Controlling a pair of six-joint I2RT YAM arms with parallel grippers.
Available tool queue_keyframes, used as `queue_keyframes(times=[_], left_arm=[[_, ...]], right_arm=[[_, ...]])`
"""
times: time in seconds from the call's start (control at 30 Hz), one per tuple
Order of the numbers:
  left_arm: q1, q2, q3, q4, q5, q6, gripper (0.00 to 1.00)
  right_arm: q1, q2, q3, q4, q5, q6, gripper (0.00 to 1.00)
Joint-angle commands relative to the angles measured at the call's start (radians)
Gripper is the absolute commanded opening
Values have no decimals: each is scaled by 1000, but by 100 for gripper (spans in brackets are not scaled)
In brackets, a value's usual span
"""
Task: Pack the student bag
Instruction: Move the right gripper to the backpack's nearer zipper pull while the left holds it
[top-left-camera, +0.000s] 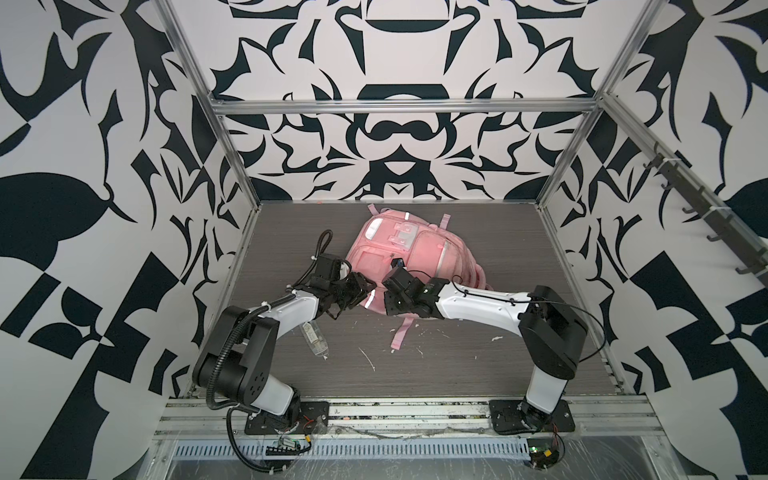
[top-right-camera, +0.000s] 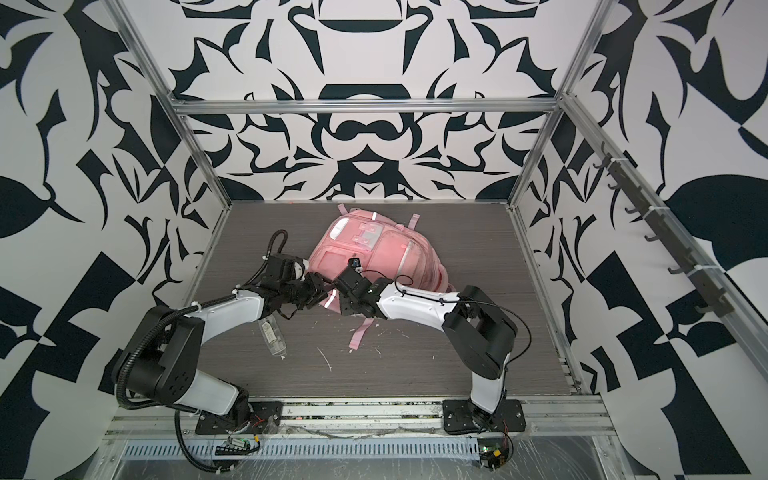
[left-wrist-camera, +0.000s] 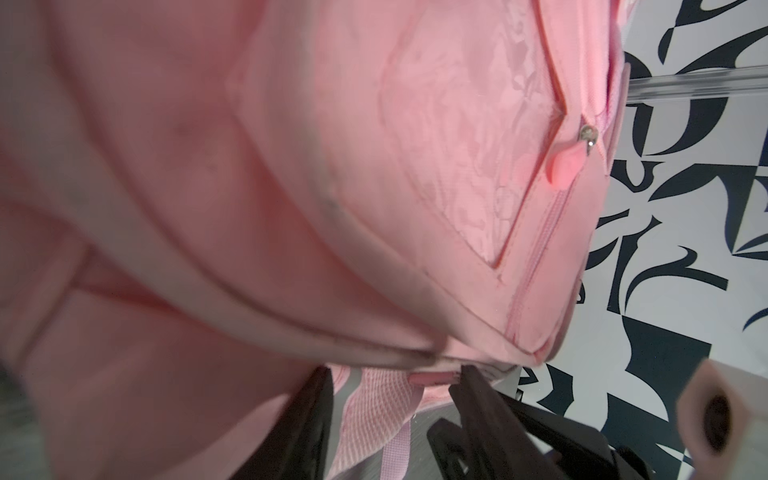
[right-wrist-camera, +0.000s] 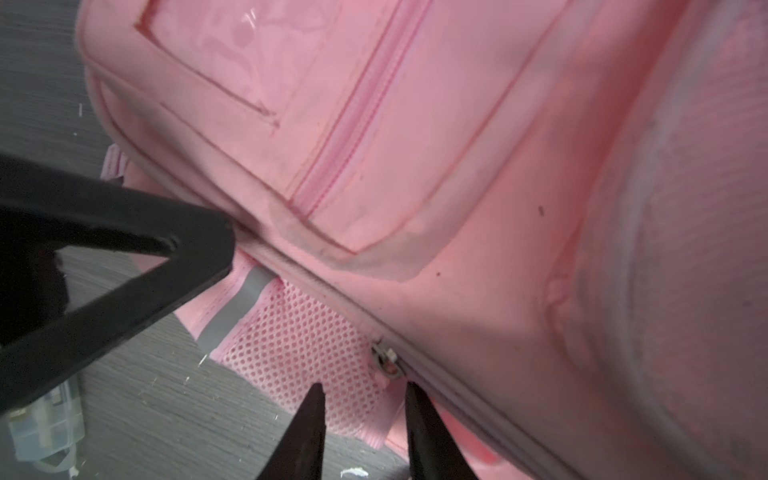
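Your right gripper (right-wrist-camera: 363, 386), jaws narrowly parted and empty, sits just short of the slider (right-wrist-camera: 386, 359): centre the slider between the tips before you pinch. Your left gripper (left-wrist-camera: 395, 370) straddles the rim of the bag (top-left-camera: 399, 249); whether it grips cannot be told. Brace there. The bag lies mid-table (top-left-camera: 457, 365), toward the far edge

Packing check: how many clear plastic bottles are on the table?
1. The clear plastic bottle lies under the left arm; the pink fabric backpack could hide others.
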Motion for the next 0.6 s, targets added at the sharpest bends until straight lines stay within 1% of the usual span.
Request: queue_keyframes(times=[0.0, 0.23, 0.57], left_arm=[[6, 18, -12, 24, 22, -5, 52], [5, 30, -24, 38, 29, -6, 52], [6, 31, -30, 38, 37, -4, 50]], right_arm=[[6, 9, 58, -32, 46, 12, 34], [5, 66, 116, -52, 51, 4, 33], [6, 121, 168, -95, 98, 1, 30]])
